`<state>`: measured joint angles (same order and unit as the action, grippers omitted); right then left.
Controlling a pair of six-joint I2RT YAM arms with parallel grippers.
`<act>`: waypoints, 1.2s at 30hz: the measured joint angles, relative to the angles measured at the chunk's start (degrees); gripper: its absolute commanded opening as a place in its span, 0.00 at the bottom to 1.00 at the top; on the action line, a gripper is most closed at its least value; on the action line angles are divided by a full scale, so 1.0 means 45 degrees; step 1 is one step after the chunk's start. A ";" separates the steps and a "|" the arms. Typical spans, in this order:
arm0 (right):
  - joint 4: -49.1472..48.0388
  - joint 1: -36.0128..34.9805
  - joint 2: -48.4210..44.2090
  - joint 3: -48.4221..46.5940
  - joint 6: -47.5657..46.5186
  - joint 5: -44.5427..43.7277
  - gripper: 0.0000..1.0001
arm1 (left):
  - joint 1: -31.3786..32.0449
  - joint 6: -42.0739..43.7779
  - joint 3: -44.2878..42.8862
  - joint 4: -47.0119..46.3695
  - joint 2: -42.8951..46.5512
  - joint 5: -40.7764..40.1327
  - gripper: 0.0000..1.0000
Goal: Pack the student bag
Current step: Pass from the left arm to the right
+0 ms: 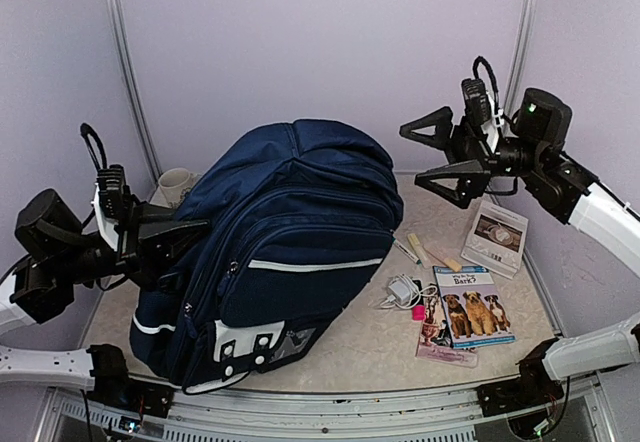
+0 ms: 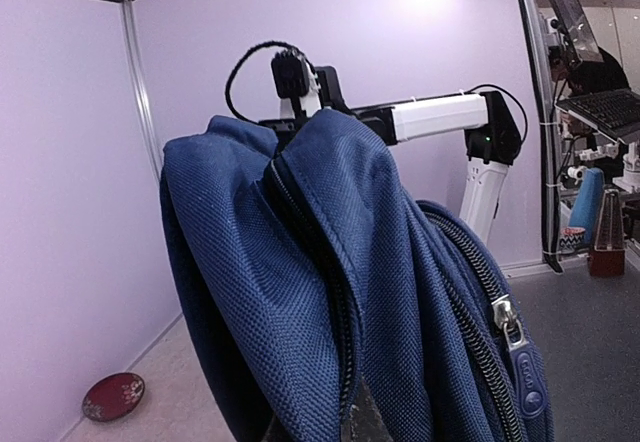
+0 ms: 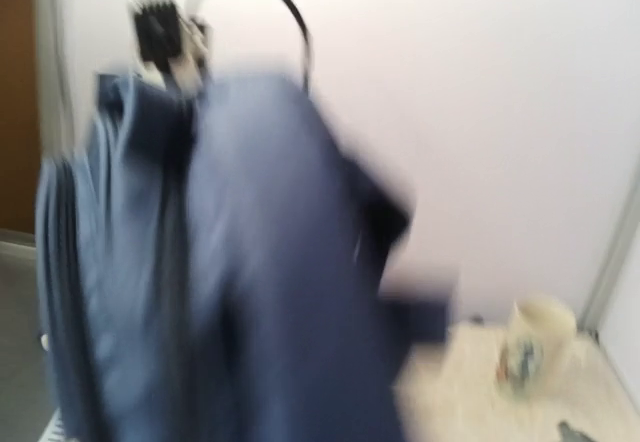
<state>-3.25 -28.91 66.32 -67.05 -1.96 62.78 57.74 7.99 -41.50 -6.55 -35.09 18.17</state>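
The student bag [image 1: 290, 242], a large navy backpack with thin white stripes, lies on the table with its front pockets toward me. My left gripper [image 1: 195, 228] is at its left side, shut on a fold of the blue fabric. In the left wrist view that fabric [image 2: 300, 292] fills the middle of the picture, with a zipper pull [image 2: 508, 324] at the right. My right gripper [image 1: 411, 153] hangs in the air to the right of the bag's top, jaws wide apart and holding nothing. The right wrist view is blurred and shows the bag [image 3: 250, 262], the wall and the cream mug.
A cream mug [image 1: 175, 184] stands behind the bag at the left. To the right lie a dog book [image 1: 475, 307], a pale booklet [image 1: 495, 234], a white charger with cable [image 1: 403, 290], a pink item [image 1: 418, 313] and a pencil [image 1: 415, 249]. A dark red disc [image 2: 113, 395] lies by the left wall.
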 measured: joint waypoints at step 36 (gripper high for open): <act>0.6615 -0.3395 0.3949 -0.5843 -0.2807 -0.3609 0.00 | -0.0233 0.0967 0.0019 0.0563 -0.0019 -0.1161 0.00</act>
<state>26.52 -44.18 84.09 -93.34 -14.59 46.54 56.69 12.34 -41.41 -4.01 -35.18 12.95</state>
